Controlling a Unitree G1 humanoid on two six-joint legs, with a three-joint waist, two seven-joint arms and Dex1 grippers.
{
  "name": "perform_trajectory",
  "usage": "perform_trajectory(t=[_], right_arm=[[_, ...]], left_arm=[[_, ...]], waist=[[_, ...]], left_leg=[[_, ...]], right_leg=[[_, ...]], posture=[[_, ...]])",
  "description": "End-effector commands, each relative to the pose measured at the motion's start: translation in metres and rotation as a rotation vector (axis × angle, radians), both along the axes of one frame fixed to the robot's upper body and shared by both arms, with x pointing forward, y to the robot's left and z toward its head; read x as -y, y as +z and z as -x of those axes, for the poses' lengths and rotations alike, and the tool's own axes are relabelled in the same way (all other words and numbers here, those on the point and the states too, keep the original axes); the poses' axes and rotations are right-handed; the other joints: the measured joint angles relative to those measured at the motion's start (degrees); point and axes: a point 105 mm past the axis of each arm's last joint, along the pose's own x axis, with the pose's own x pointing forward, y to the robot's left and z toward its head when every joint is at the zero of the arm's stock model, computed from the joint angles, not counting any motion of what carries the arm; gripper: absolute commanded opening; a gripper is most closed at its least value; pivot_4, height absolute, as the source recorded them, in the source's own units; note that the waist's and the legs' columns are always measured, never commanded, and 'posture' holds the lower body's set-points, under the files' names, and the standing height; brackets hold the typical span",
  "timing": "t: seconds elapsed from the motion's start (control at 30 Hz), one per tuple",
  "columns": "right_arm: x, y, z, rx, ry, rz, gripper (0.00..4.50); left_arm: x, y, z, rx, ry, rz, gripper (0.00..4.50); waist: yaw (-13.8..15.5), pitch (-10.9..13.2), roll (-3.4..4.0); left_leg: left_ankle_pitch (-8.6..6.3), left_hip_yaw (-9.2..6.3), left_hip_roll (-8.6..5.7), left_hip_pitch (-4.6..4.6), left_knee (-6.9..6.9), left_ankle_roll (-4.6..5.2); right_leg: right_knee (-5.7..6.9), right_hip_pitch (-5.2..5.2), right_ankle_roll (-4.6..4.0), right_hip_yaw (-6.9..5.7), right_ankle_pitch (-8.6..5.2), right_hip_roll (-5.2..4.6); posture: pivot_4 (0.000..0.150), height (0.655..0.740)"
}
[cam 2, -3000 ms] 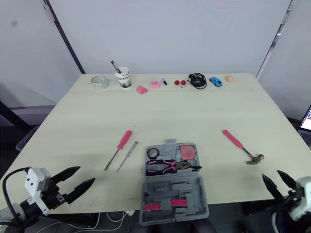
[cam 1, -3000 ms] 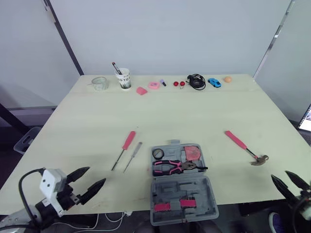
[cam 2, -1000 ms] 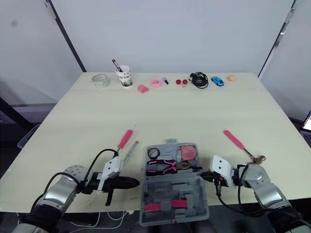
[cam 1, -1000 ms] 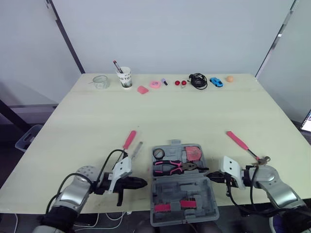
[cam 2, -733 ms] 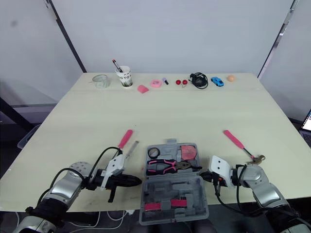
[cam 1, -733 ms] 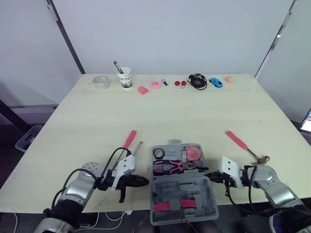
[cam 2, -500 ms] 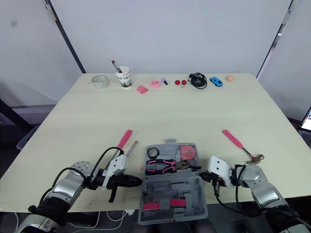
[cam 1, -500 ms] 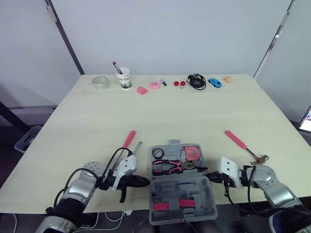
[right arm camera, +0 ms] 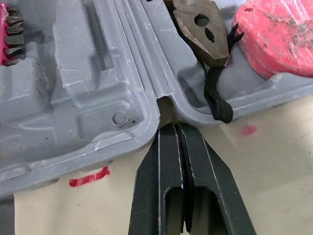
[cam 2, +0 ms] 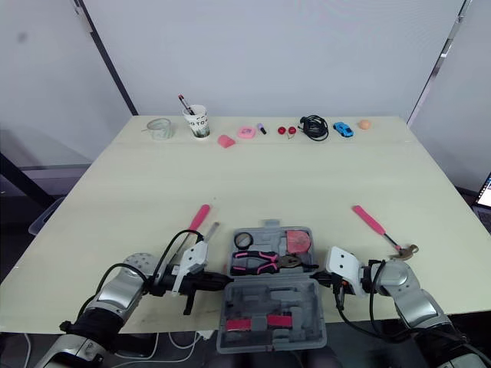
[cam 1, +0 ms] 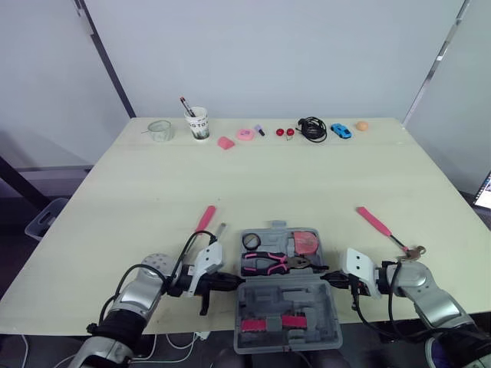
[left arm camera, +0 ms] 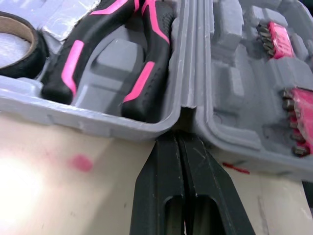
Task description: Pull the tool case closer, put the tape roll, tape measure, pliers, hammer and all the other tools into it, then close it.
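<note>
Shows a pale table (cam 1: pixel 307 176) beneath both arms. Finds the tool case (cam 1: pixel 285 307) at the table's near edge, open and lying flat, with its hinge line running left to right. Meets the left gripper (cam 1: pixel 230 281) at the case's left end, fingers pressed together and pinching nothing, tips at the notch where the two halves join. Meets the right gripper (cam 1: pixel 330 280) at the case's right end in the same way, fingers pressed together and empty, tips at the hinge notch there.

Places the hammer (cam 1: pixel 386 231) on bare table to the right of the case and well apart from it, with its pink handle pointing away. Places a pink-handled screwdriver (cam 1: pixel 204 218) and a slimmer grey screwdriver (cam 1: pixel 217 231) side by side to the left, near the case but not touching it.

Counts three tools in the far half. Has the pliers (left arm camera: pixel 112 44) lying across it, the pink tape measure (right arm camera: pixel 279 36) in its right corner, and the black tape roll (left arm camera: pixel 19 39) in its left corner. Notes pink bit holders (left arm camera: pixel 276 41) in the near half.

Lines the far edge with a paper cup (cam 1: pixel 198 124), a black cable (cam 1: pixel 310 128) and a blue toy car (cam 1: pixel 339 130).
</note>
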Motion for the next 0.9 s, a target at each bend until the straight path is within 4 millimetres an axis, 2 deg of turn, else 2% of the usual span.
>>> perform_trajectory(t=[0.03, 0.27, 0.43, 0.63, 0.9], right_arm=[[-0.005, 0.003, -0.002, 0.019, 0.025, -0.006, 0.02], [-0.005, 0.006, -0.010, 0.037, 0.013, -0.014, 0.02], [-0.009, 0.013, -0.027, 0.065, -0.021, -0.038, 0.02], [-0.010, 0.016, -0.041, 0.096, -0.047, -0.031, 0.02], [-0.016, 0.020, -0.055, 0.132, -0.080, -0.054, 0.02]], left_arm=[[0.015, 0.004, -0.002, 0.011, -0.005, 0.032, 0.08], [0.014, 0.005, -0.007, 0.015, 0.012, 0.023, 0.08], [0.016, 0.013, -0.033, 0.056, 0.102, 0.031, 0.08], [0.013, 0.014, -0.045, 0.085, 0.130, 0.001, 0.08], [0.015, 0.014, -0.049, 0.092, 0.124, 0.004, 0.08]], waist=[[0.1, 0.0, 0.01], [0.3, 0.0, 0.00], [0.5, 0.0, 0.00], [0.2, 0.0, 0.00], [-0.3, 0.0, 0.00]], left_leg=[[0.00, 0.00, 0.00, 0.01, 0.01, 0.00], [0.00, -0.02, -0.02, 0.04, 0.07, 0.00], [0.03, -0.04, -0.02, 0.05, 0.12, 0.01], [0.03, -0.05, -0.02, 0.01, 0.14, 0.00], [0.04, -0.07, -0.02, 0.02, 0.14, 0.00]], right_leg=[[0.00, 0.01, 0.00, 0.00, 0.00, 0.00], [0.04, 0.04, 0.01, 0.03, 0.00, 0.00], [0.08, 0.04, 0.02, 0.03, 0.01, 0.02], [0.10, 0.03, -0.01, 0.06, 0.03, 0.06], [0.12, 0.04, 0.00, 0.06, 0.04, 0.07]], posture=[[0.150, 0.7400], [0.150, 0.7400], [0.150, 0.7400], [0.150, 0.7400], [0.150, 0.7400]])
